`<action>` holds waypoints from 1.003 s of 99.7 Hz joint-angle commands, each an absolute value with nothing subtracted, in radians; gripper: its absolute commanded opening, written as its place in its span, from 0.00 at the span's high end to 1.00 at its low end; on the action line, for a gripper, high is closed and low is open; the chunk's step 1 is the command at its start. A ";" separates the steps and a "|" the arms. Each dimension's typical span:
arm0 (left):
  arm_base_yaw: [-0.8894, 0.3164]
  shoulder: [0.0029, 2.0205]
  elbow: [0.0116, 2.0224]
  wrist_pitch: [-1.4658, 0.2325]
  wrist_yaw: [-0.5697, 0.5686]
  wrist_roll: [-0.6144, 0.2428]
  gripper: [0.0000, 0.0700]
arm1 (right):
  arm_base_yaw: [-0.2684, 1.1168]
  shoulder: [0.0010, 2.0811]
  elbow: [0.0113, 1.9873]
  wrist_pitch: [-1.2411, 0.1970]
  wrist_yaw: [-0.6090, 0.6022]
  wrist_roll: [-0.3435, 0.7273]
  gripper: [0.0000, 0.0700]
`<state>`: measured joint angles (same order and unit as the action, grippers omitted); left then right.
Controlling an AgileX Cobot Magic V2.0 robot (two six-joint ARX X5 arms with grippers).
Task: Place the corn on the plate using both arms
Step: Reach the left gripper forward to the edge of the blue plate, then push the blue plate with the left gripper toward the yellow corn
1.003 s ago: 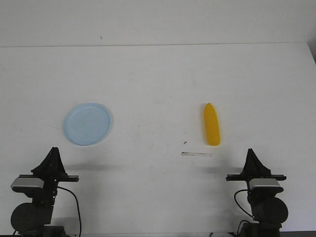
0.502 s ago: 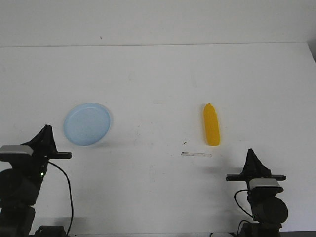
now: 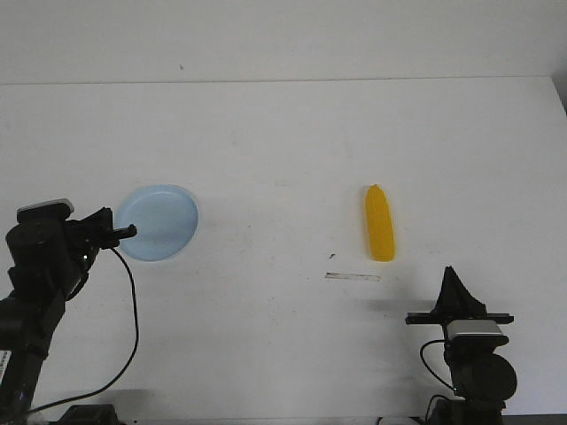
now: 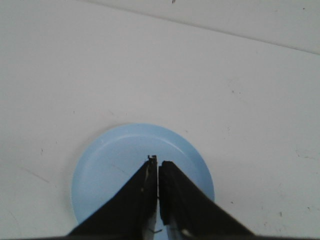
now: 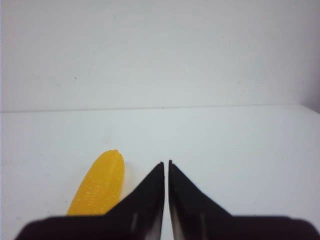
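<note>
The pale blue plate [image 3: 159, 221] lies on the white table at the left. My left gripper [image 3: 129, 231] is shut and empty, raised with its tips over the plate's near left edge; in the left wrist view the left gripper [image 4: 157, 161] points over the plate [image 4: 125, 155]. The yellow corn [image 3: 380, 223] lies on the table at the right, pointed end away from me. My right gripper [image 3: 450, 271] is shut and empty, low at the front right, nearer than the corn. In the right wrist view the right gripper [image 5: 166, 163] sits beside the corn [image 5: 98, 188].
A thin pale strip [image 3: 353, 277] lies on the table just in front of the corn. The table's far edge [image 3: 283, 81] meets a white wall. The left arm's black cable [image 3: 133, 319] hangs down at the front left.
My left arm has risen from the front left and swung forward, bringing its shut gripper over the plate's edge. The right arm, corn and plate have not moved.
</note>
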<state>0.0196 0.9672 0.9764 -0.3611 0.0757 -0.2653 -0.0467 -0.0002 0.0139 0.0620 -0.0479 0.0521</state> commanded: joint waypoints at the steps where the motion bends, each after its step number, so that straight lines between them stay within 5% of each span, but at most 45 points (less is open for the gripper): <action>1: 0.052 1.010 0.994 -0.371 0.151 -0.365 1.00 | -0.047 0.001 0.013 0.074 -0.045 0.048 0.98; 19: 0.173 1.140 0.995 -0.381 0.501 -0.418 1.00 | -0.047 0.001 0.013 0.074 -0.045 0.048 0.98; 30: 0.254 1.234 1.007 -0.390 0.608 -0.417 1.00 | -0.047 0.001 0.013 0.074 -0.045 0.048 0.98; 67: 0.420 1.472 1.071 -0.417 0.601 -0.408 0.98 | -0.047 0.001 0.013 0.074 -0.045 0.048 0.98; 82: 0.426 1.516 1.071 -0.426 0.499 -0.366 0.75 | -0.047 0.001 0.013 0.074 -0.045 0.048 0.98; 100: 0.421 1.531 1.071 -0.422 0.470 -0.306 0.67 | -0.047 0.001 0.013 0.074 -0.045 0.048 0.98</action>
<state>0.4206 1.5120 1.0515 -0.4255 0.4698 -0.3500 -0.0467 -0.0002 0.0139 0.0620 -0.0479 0.0521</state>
